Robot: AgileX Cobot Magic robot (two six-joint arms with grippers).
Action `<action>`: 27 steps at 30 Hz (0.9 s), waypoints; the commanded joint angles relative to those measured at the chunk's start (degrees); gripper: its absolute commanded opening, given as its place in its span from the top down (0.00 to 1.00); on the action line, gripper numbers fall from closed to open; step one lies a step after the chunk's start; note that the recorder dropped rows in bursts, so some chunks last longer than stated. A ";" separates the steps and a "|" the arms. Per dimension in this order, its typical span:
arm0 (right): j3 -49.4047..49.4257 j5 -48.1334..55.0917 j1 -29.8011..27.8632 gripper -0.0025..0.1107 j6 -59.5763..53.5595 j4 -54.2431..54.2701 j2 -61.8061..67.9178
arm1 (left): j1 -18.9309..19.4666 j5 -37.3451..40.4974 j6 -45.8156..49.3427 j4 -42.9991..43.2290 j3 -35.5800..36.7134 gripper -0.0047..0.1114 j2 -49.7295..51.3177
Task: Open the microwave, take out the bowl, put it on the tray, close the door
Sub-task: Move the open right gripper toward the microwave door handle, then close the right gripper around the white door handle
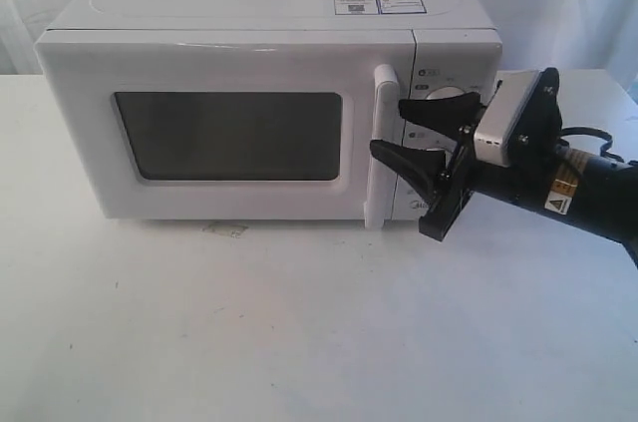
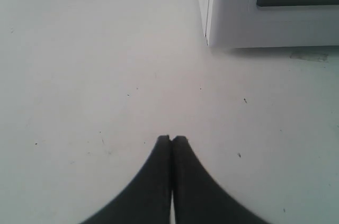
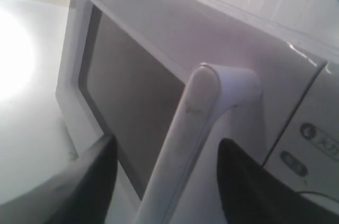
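The white microwave (image 1: pixel 249 33) stands on the table with its door (image 1: pixel 229 68) closed, so the bowl is hidden; no tray is in view. My right gripper (image 1: pixel 389 128) is open at the door's vertical bar handle (image 1: pixel 384 183). In the right wrist view the handle (image 3: pixel 196 107) runs between the gripper's (image 3: pixel 167 142) two spread fingers; I cannot tell whether they touch it. My left gripper (image 2: pixel 171 139) is shut on nothing, low over the table near the microwave's lower corner (image 2: pixel 233 23). It does not show in the exterior view.
The white table (image 1: pixel 299 322) stretches out in front of the microwave. A small scrap or mark (image 1: pixel 224 229) lies by the microwave's front foot. The right arm partly covers the dial panel (image 1: pixel 449 68). White curtains hang behind.
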 commanded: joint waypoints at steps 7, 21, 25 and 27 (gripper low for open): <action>-3.14 -0.87 4.21 0.51 4.11 3.64 0.59 | 0.16 -0.02 -0.33 0.24 0.28 0.96 -0.27; -3.14 -0.87 5.06 0.54 12.55 13.62 4.66 | 0.16 -0.02 -0.33 0.24 0.28 0.96 -0.27; -3.14 -0.87 5.06 0.59 13.57 14.94 4.66 | 0.16 -0.02 -0.33 0.24 0.28 0.96 -0.27; -3.14 -0.87 5.06 0.64 14.91 15.50 4.66 | 0.16 -0.02 -0.33 0.24 0.28 0.96 -0.27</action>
